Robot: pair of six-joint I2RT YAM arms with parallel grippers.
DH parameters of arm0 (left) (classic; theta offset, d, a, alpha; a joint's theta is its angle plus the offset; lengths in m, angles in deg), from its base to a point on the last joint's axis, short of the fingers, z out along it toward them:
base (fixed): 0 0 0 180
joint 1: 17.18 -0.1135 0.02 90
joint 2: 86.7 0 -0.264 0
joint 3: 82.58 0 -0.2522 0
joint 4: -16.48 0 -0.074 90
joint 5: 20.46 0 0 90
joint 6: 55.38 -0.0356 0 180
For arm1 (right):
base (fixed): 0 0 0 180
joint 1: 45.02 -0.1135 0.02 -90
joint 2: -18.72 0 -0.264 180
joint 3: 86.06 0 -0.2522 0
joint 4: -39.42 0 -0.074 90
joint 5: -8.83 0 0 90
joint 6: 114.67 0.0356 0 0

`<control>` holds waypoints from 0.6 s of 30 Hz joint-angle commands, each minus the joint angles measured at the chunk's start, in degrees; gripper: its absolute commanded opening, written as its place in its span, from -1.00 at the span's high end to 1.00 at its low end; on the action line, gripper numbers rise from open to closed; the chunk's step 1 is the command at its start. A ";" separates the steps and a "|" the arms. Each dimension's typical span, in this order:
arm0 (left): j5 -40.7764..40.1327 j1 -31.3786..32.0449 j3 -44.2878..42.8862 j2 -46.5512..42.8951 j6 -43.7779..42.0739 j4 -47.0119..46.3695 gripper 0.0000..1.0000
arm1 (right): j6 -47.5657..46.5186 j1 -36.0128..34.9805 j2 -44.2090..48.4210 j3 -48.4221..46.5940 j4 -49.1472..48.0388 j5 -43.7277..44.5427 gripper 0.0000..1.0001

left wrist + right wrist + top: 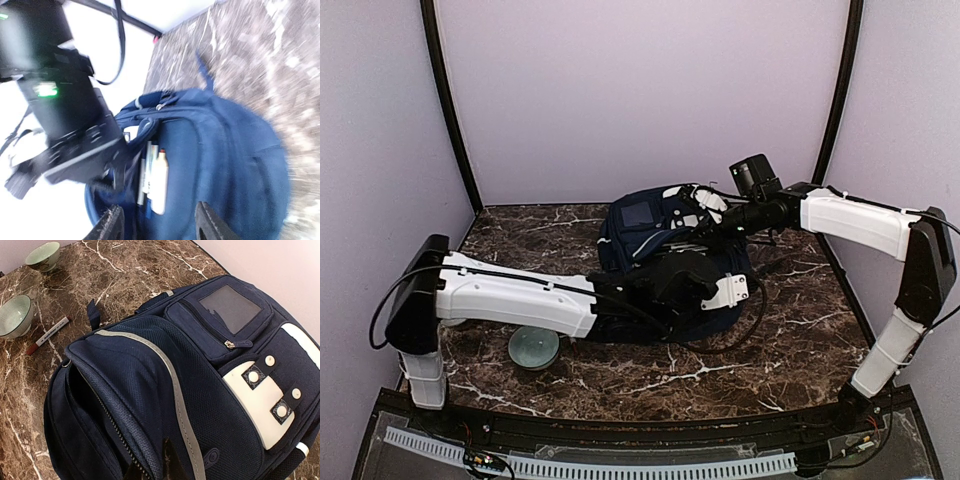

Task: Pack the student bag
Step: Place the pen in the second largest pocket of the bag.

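L gripper [159, 227], jaws apart, over student bag [225, 165], arm [520, 295] stretched rightwd.

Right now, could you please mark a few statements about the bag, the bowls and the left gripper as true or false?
1. A red-capped marker lies on the table beside the student bag. True.
2. The bag is zipped shut. False: it gapes open, with pens inside.
3. Two bowls stand on the table. True.
4. The left gripper grips a bowl. False: its jaws stand open and empty above the bag.
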 commanded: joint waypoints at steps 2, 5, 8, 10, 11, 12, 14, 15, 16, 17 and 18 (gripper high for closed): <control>1.35 3.56 9.36 -11.16 16.53 8.49 0.03 | 1.85 -0.25 3.16 -0.62 -3.25 -2.89 1.00; 0.75 3.80 13.60 -14.34 26.77 15.41 0.08 | 1.96 -0.27 3.17 -0.70 -3.25 -3.34 1.00; 0.44 3.37 17.65 -18.31 37.48 18.72 0.05 | 2.02 -0.23 3.18 -0.88 -3.00 -4.07 1.00; 1.40 2.16 18.55 -20.63 44.38 22.08 0.05 | 2.11 -0.26 3.16 -0.84 -2.95 -4.42 1.00; 1.95 1.22 18.75 -21.61 47.36 24.00 0.05 | 2.13 -0.20 3.20 -0.80 -2.94 -4.49 1.00; 2.56 -0.26 19.07 -22.59 50.11 25.40 0.06 | 2.11 -0.24 3.17 -0.79 -2.99 -4.51 1.00; 4.38 -2.94 19.81 -24.51 55.30 27.89 0.10 | 2.12 -0.27 3.16 -0.79 -2.92 -4.56 1.00; 5.52 -4.63 20.62 -25.59 57.84 28.78 0.10 | 2.11 -0.26 3.16 -0.79 -2.94 -4.56 1.00; 7.56 -6.66 21.32 -26.95 60.50 29.67 0.10 | 2.13 -0.26 3.19 -0.79 -2.88 -4.56 1.00; 10.12 -9.21 21.96 -28.00 63.41 30.57 0.12 | 2.11 -0.20 3.16 -0.75 -2.92 -4.51 1.00; 12.49 -11.68 23.20 -28.96 65.79 31.05 0.13 | 2.11 -0.22 3.16 -0.67 -2.86 -4.51 1.00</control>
